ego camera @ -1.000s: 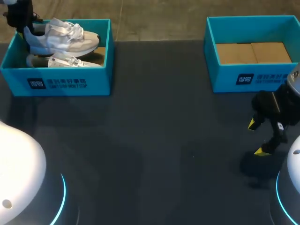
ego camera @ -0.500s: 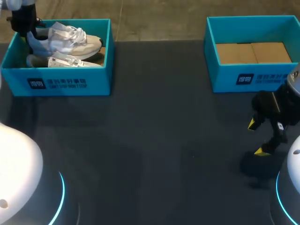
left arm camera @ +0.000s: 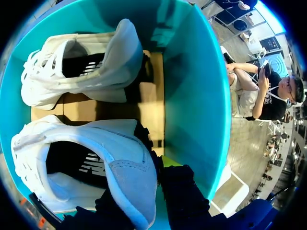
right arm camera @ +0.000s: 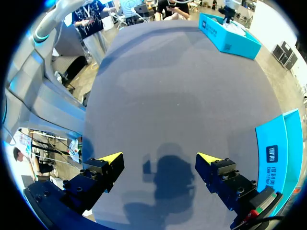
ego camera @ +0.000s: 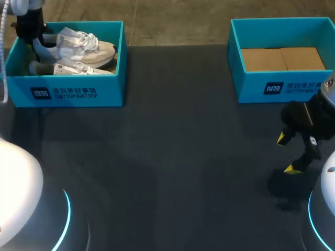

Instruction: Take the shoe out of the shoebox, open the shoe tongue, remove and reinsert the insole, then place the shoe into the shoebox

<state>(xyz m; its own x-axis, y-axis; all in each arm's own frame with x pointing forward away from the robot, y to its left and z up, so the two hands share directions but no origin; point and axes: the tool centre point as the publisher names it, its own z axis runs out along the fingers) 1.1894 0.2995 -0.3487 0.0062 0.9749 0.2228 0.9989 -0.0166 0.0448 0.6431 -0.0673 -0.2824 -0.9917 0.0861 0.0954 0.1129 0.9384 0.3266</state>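
Head view: the left gripper [ego camera: 34,42] pinches the heel of a white shoe [ego camera: 84,44] inside the left shoebox [ego camera: 73,91]. Left wrist view: both fingers clamp that heel, and a second shoe [left arm camera: 81,67] lies beyond it in the box. Right wrist view: the right gripper [right arm camera: 158,165] hovers over the table [right arm camera: 182,86], jaws spread.

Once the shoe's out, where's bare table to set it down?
The wide dark table between the left shoebox and the right shoebox is bare. Crowded: the left shoebox, where the left gripper grips one shoe beside the other shoe; the right gripper hangs before the right shoebox.
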